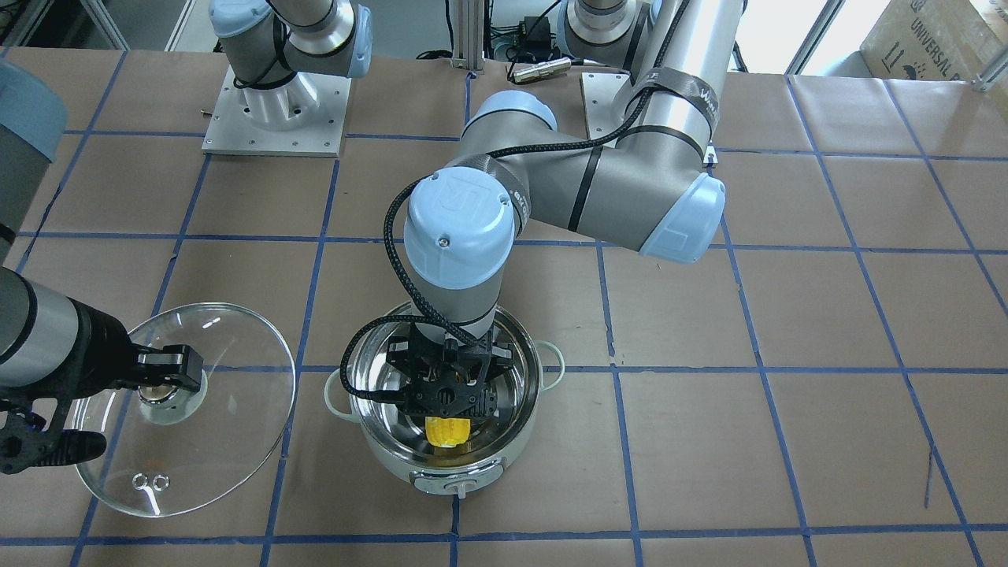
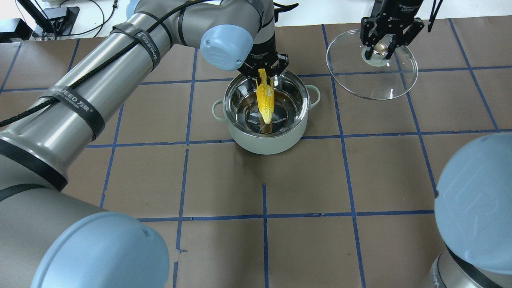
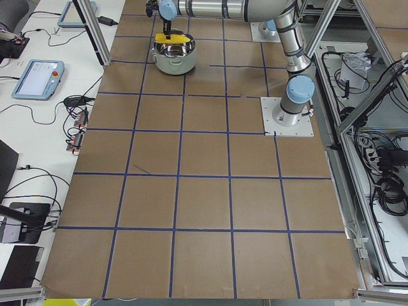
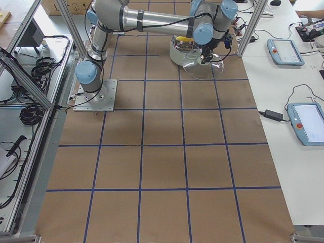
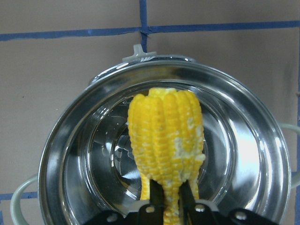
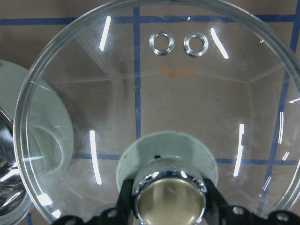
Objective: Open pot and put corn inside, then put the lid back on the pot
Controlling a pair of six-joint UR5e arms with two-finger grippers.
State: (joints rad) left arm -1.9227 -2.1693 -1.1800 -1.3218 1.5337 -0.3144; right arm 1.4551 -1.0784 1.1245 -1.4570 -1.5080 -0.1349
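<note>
The pot (image 2: 266, 141) stands open at the table's middle, its steel inside in view. My left gripper (image 2: 263, 71) is above the pot's far rim, shut on one end of the corn (image 2: 266, 100), which hangs down into the pot. In the left wrist view the corn (image 5: 166, 140) sits between the fingertips over the pot (image 5: 61, 140). I cannot tell whether it touches the bottom. My right gripper (image 2: 380, 47) is shut on the knob (image 6: 171, 201) of the lid (image 2: 372, 84). It holds the lid tilted to the pot's right, clear of it. In the front view the lid (image 1: 220, 441) is left of the pot (image 1: 441, 472).
The table is brown paper with a blue tape grid. The arms' base plates (image 1: 272, 118) stand at the robot's side. My left arm's elbow (image 1: 630, 197) reaches over the table's middle. Tablets (image 4: 286, 50) lie on the side bench beyond the far edge.
</note>
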